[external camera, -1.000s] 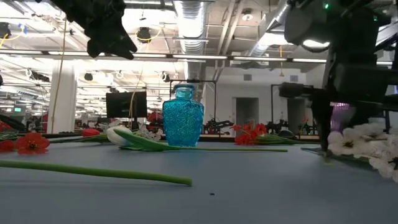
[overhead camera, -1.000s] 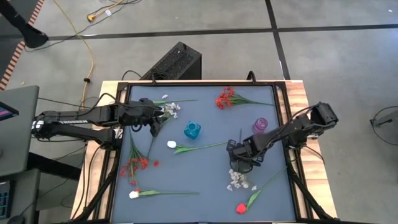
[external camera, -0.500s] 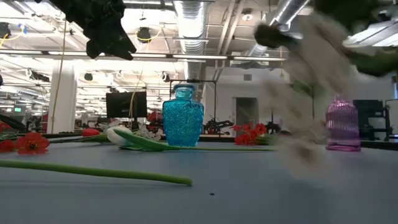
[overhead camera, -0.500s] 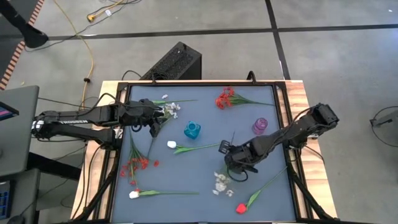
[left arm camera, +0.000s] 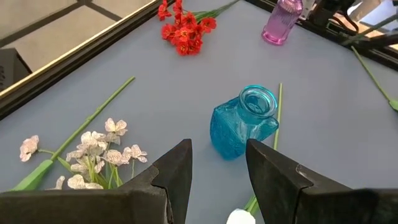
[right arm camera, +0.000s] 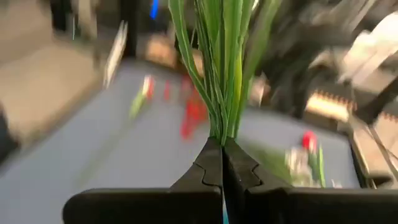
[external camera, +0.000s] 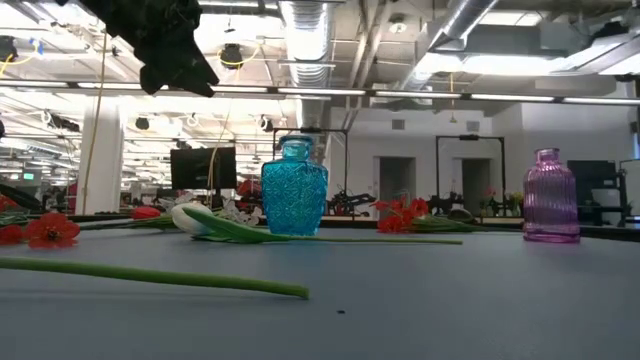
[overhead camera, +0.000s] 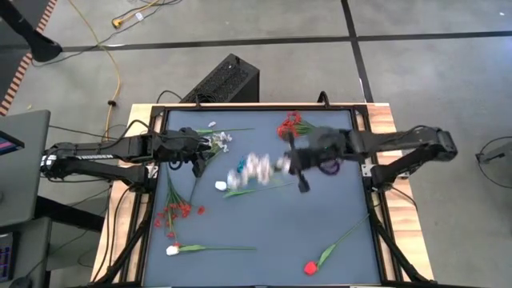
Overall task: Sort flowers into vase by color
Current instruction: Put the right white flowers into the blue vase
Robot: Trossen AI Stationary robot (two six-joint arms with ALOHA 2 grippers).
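Observation:
My right gripper [overhead camera: 294, 164] is above the table's middle, shut on a white-blossom spray [overhead camera: 258, 167] whose blurred heads hang over the blue vase [external camera: 294, 190]. The purple vase [external camera: 548, 197] stands to the right, partly under my right arm in the high view. My left gripper [overhead camera: 200, 154] hovers open by a second white spray [overhead camera: 218, 141], which lies flat. Also flat on the table: a red spray [overhead camera: 290, 126], a second red spray [overhead camera: 173, 212], a white bud [overhead camera: 222, 186], another white bud [overhead camera: 172, 250] and a red bud [overhead camera: 310, 268]. My right gripper pinches the white spray's bundle of thin green stems [right arm camera: 222, 127] between its two shut fingers. The stems run straight on from the fingertips. In the high view the blossom end [overhead camera: 248, 169] reaches toward the table's left, lifted clear of the table.
A raised dark frame [overhead camera: 364, 172] borders the grey table top. A long green stem [external camera: 150, 275] lies across the near ground of the low view. Bare table lies in the near middle [overhead camera: 264, 232].
My right gripper has lifted the white spray off the table's near right part and swung it up and toward the far left, to above the blue vase, turning as it went. The spray, then lying flat, is now clear of the table and blurred.

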